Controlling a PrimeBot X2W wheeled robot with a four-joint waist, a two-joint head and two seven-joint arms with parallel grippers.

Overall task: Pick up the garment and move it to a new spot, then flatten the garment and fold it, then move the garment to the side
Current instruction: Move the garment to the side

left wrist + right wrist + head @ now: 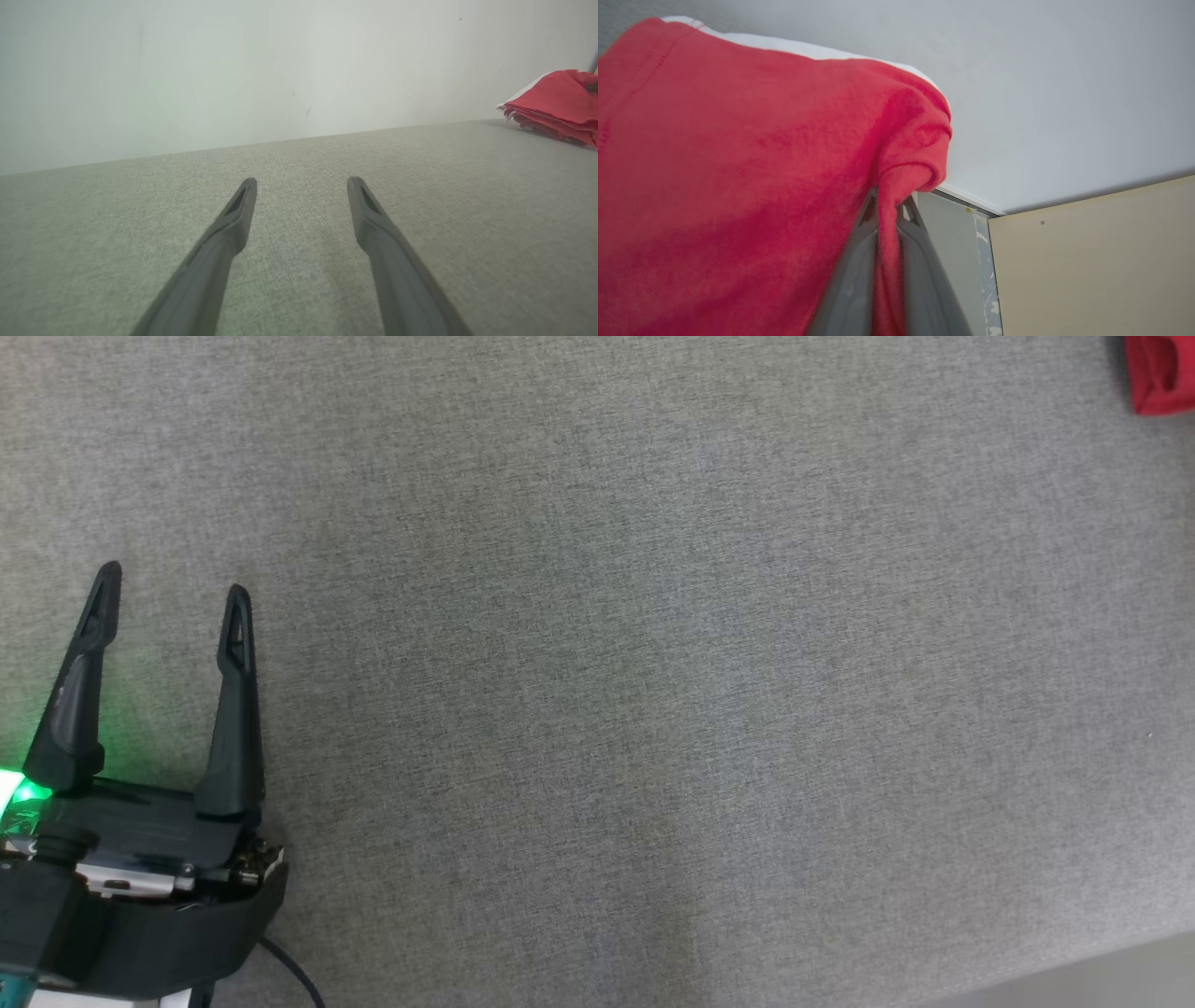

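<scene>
The garment (738,186) is red cloth with a white trim; in the right wrist view it spreads over the left half of the picture. My right gripper (886,212) is shut on a fold of it, the cloth pinched between the two fingers. A corner of the garment (1158,373) shows at the top right of the head view, and it lies as a folded red pile (556,105) at the far right of the left wrist view. My left gripper (173,593) stands open at the lower left over the grey table (597,709), holding nothing, far from the garment.
A pale wall (233,70) rises behind the table's far edge. In the right wrist view a beige panel (1092,266) and a grey strip stand past the garment. The table's near edge (1074,971) runs across the lower right corner.
</scene>
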